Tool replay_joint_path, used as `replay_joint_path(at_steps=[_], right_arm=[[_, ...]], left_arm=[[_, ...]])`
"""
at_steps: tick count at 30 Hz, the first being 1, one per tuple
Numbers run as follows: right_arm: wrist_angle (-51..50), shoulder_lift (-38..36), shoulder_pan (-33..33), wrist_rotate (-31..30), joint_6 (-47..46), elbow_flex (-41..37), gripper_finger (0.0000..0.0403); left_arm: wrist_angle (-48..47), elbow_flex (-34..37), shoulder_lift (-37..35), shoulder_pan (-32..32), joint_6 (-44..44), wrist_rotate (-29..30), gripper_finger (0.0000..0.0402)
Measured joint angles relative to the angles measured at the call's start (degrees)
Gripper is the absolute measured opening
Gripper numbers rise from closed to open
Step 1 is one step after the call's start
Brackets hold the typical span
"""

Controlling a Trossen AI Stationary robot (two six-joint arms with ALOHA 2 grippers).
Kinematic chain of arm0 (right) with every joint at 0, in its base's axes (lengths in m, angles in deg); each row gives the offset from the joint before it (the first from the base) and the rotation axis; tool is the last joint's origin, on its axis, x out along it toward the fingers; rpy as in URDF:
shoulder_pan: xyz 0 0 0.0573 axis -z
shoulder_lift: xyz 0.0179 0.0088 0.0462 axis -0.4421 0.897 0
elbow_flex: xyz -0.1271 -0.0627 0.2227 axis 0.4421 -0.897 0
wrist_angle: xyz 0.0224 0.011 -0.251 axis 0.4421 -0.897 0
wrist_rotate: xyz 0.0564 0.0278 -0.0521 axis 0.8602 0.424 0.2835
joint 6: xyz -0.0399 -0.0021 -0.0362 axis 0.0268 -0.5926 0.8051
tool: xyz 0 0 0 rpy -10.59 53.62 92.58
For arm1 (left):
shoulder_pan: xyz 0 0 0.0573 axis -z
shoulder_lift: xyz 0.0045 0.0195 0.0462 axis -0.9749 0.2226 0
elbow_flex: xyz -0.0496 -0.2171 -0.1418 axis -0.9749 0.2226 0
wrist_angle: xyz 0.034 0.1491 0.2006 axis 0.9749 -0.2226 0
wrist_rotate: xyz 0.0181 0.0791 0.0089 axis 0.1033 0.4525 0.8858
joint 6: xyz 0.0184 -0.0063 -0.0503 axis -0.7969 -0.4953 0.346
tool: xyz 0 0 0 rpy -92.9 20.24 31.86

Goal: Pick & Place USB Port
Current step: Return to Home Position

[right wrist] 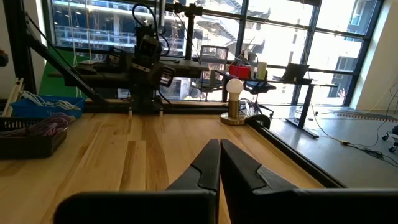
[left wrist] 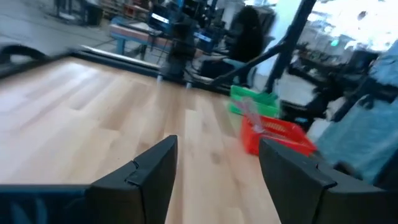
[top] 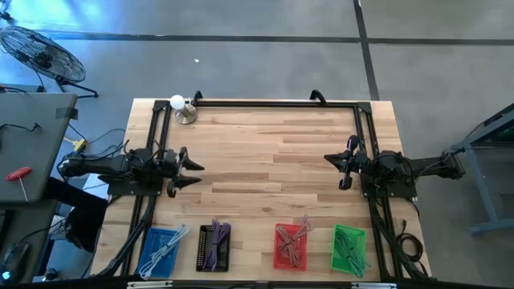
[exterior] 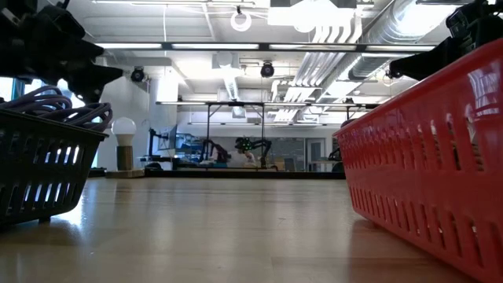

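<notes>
Four cables sit in four bins, in a row along the 6 o'clock edge of the tabletop (top: 265,160), read on the high view's clock face.
- White cable (top: 165,250) in blue bin (top: 152,234), toward 7 o'clock.
- Purple cable (top: 217,241) in black bin (top: 202,241), just beside the blue one.
- Pink cable (top: 293,245) in red bin (top: 279,261), past 6 o'clock toward 5.
- Green cable (top: 351,250) in green bin (top: 336,265), at 5 o'clock.

No cable lies loose on the wood. In the low view, the purple coils heap above the black bin's rim.

Left pincer (top: 197,174): at 9 o'clock, pointing toward centre, above bare wood, well apart from the bins. Its fingers are spread wide with nothing between them.

Right pincer (top: 327,158): at 3 o'clock, facing the left one across the middle. Its fingers are pressed together and hold nothing.

Bulb lamp (top: 180,104): upright at 11 o'clock, near the far edge.
</notes>
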Motion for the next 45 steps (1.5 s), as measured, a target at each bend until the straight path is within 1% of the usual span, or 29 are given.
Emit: replay_joint_path(at_steps=[2, 7, 14, 17, 19, 22, 26, 32, 34, 37, 41, 45], right_arm=[[0.00, 0.00, 0.00, 0.02, 0.00, 0.00, 0.0004], [0.00, 0.00, 0.00, 0.01, 0.00, 0.00, 0.0007], [0.00, 0.00, 0.00, 0.02, 0.00, 0.00, 0.0006], [0.00, 0.00, -0.01, 0.00, 0.00, 0.00, 0.0007], [0.00, 0.00, -0.02, 0.00, 0.00, 0.00, 0.0007], [0.00, 0.00, 0.00, 0.01, -0.01, 0.00, 0.0007], [0.00, 0.00, -0.02, 0.00, -0.02, 0.00, 0.0007], [0.00, 0.00, 0.00, 0.00, 0.00, 0.00, 0.0007], [0.00, 0.00, -0.01, 0.01, 0.00, 0.00, 0.0008], [0.00, 0.00, -0.02, 0.00, -0.02, 0.00, 0.0007], [0.00, -0.02, -0.02, 0.00, 0.00, 0.00, 0.0008], [0.00, 0.00, 0.00, 0.00, 0.00, 0.00, 0.0009]], left_arm=[[0.95, 0.38, 0.01, -0.03, 1.72, -1.37, 0.0213], [3.06, 1.25, -0.01, -0.02, 1.67, -4.64, 0.0211], [3.04, 1.27, -0.01, -0.03, 2.20, -3.55, 0.0210], [3.10, 1.27, -0.01, -0.03, 1.68, -3.78, 0.0201], [3.12, 1.27, -0.01, -0.03, 1.56, -3.63, 0.0187], [3.14, 1.29, -0.01, -0.03, 1.56, -3.66, 0.0155], [3.23, 1.29, -0.01, 0.30, 1.56, -3.98, 0.0100], [4.65, 1.29, 0.00, 2.77, 1.08, -4.04, 0.0015], [5.30, 1.29, -0.01, 3.07, 0.07, -3.81, 0.0005], [5.28, 1.29, -0.01, 2.88, -0.28, -3.34, 0.0009], [3.92, 1.29, -0.01, 2.88, -3.17, -3.46, 0.0002], [3.07, 1.29, 0.01, 2.88, -5.04, -2.06, 0.0002]])
